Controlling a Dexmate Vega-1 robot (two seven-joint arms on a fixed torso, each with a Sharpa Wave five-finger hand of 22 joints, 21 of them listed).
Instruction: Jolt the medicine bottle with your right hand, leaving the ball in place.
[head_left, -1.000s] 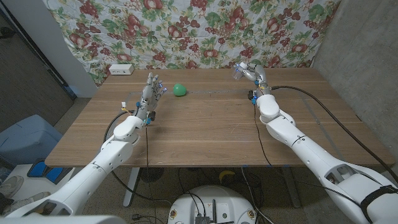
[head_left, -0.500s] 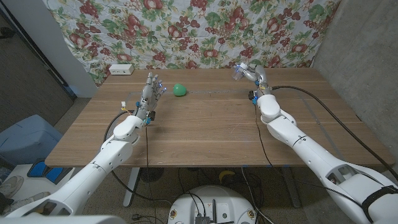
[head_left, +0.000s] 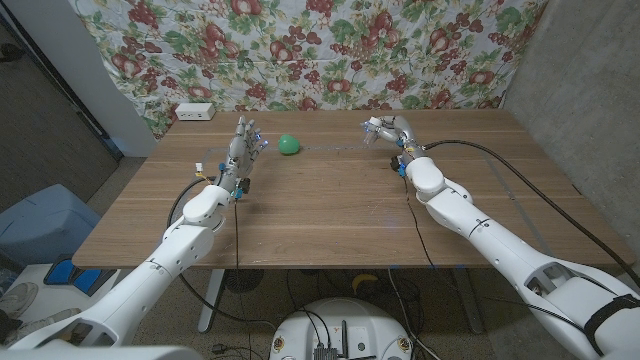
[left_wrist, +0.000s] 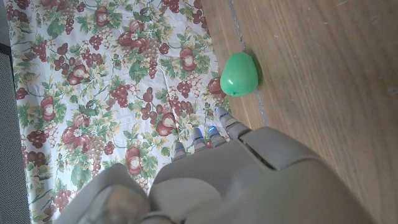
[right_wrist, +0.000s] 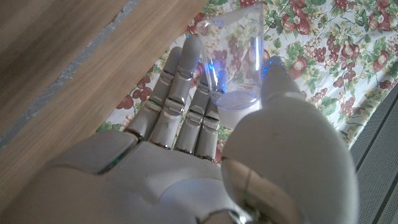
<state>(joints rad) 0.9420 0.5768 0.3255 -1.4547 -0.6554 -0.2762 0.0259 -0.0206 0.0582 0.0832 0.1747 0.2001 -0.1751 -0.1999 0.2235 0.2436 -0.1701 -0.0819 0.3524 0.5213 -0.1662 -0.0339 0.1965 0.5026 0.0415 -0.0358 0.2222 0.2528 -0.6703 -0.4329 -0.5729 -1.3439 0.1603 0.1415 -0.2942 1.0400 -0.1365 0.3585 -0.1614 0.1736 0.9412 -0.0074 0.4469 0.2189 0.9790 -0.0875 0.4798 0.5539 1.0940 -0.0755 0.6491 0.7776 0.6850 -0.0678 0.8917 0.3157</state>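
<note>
A makeshift lab: floral backdrop cloth (head_left: 320, 45), concrete wall (head_left: 585, 90), wooden table (head_left: 330, 210).

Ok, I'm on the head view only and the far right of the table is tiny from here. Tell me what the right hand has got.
Observer: The right wrist view shows the right hand holding a clear medicine bottle between thumb and fingers.
Operator: Give me the bottle's contents.
Observer: It looks empty; the floral cloth shows straight through its wall.
Operator: Now the ball. Check it against the left hand.
Observer: In the left wrist view the green ball lies on the wooden table near the cloth's edge, apart from the left hand, whose fingertips point toward the cloth without touching the ball.
</note>
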